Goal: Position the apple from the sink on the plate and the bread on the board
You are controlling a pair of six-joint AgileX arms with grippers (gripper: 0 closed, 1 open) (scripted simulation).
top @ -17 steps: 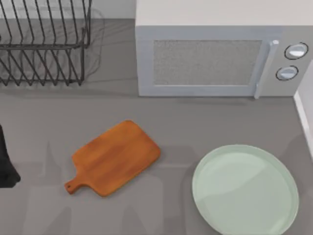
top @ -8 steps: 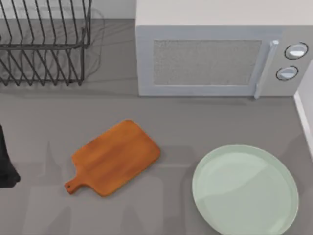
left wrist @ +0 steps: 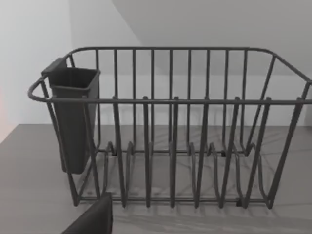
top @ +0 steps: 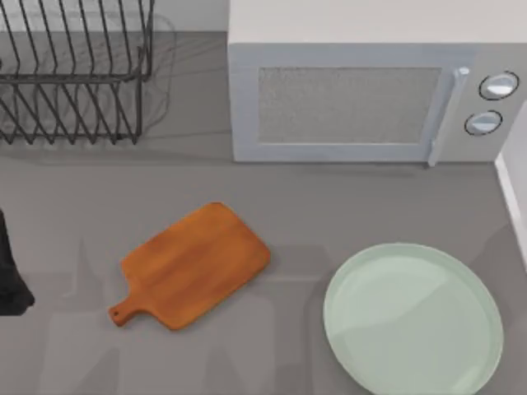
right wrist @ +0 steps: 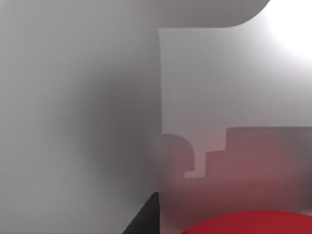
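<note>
Nearest me the plate (top: 362,271) sat at the near right and held nothing. Just to its left lay the board (top: 198,263), also bare, its long axis running from the handle at the near left toward the far right. My left arm (top: 10,276) was parked at the table's left edge, facing the wire dish rack (left wrist: 170,102) at the far left, whose racks and side cup (left wrist: 73,112) looked empty. The microwave (top: 362,99) stood far centre. The apple (right wrist: 248,225) lay in the pale sink (right wrist: 97,97), close beneath the right gripper (right wrist: 146,219), so I judged that arm the one to fetch it. I could not tell whether either gripper was spread or closed.
</note>
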